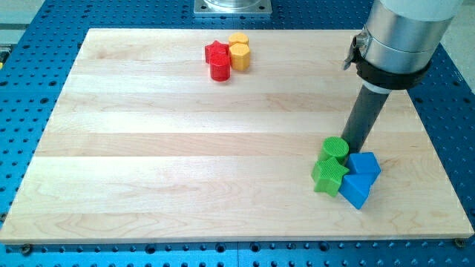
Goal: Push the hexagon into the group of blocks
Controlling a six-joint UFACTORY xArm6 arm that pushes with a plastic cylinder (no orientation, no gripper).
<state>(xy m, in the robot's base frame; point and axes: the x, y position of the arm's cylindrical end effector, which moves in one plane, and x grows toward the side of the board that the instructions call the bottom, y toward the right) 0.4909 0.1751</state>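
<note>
A yellow hexagon [240,55] stands near the view's top, touching a second yellow block [237,38] behind it, a red star [215,52] to its left and a red cylinder [220,69]. A second group sits at the lower right: a green cylinder [335,149], a green star [329,176] and two blue blocks [364,165] [355,190] whose shapes I cannot make out. My tip [352,146] rests on the board at the top of this lower-right group, between the green cylinder and the upper blue block, far from the hexagon.
The wooden board [185,148] lies on a blue perforated table [22,111]. The arm's grey body [401,33] hangs over the board's upper right corner. A metal base plate [232,7] sits at the view's top.
</note>
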